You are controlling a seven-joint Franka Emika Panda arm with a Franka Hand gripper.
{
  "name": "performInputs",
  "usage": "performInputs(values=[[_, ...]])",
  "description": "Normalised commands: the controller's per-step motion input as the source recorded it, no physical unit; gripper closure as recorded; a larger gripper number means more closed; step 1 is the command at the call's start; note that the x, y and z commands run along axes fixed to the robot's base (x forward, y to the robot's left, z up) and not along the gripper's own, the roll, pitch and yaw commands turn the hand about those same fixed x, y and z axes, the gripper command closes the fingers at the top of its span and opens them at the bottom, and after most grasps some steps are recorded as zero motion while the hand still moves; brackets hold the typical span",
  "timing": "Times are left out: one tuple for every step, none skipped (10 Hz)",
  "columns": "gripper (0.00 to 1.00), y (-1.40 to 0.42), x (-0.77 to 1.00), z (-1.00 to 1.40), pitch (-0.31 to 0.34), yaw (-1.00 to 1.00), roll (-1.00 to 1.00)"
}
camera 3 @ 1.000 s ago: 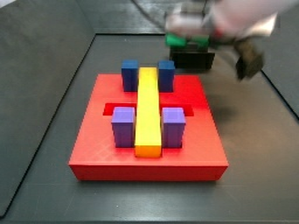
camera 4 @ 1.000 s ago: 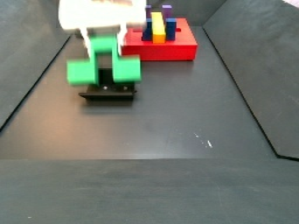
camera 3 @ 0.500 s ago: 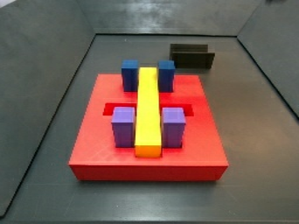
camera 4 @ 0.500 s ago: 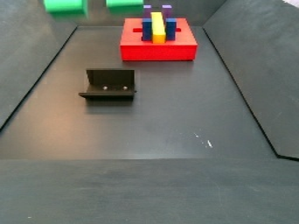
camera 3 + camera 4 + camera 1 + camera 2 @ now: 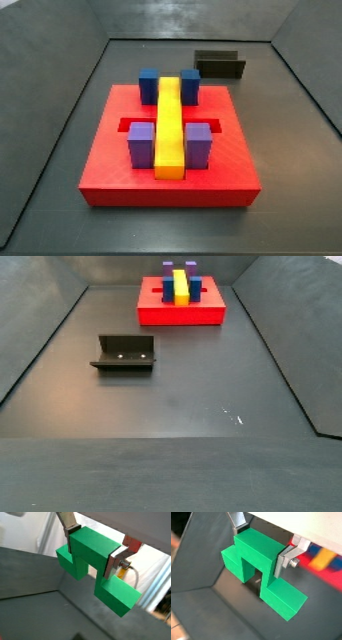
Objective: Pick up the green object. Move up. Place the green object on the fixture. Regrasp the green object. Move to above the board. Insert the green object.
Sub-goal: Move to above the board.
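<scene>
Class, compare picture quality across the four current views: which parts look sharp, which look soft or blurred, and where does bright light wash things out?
In both wrist views the green object in the gripper is crisp, while the background is soft; bright light washes out the backdrop in a wrist view, and the board is a blur. In both side views the board and fixture are evenly lit, slightly soft.
</scene>
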Motion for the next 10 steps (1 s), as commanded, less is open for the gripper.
performInputs(values=[[1.0,-1.4,-1.15,0.29,-0.041,0.03,-1.0],[1.0,-1.4,-1.14,0.31,-0.047,0.02,-1.0],[1.0,-0.77,-0.66,0.16,-0.06,0.03,-1.0],[1.0,-0.39,-0.37,0.07,-0.059,0.02,-1.0],[1.0,-0.1,-0.15,0.02,-0.057,0.01,-1.0],[1.0,-0.05,-0.1,0.01,-0.062,0.01,-1.0],[1.0,-0.01,-0.09,0.01,-0.083,0.0,-1.0],[1.0,0.01,-0.08,0.0,-0.098,0.0,-0.95],[1.0,0.03,-0.07,0.0,-0.086,-0.01,-0.66],[1.0,0.02,-0.06,0.0,-0.074,0.0,-0.46]])
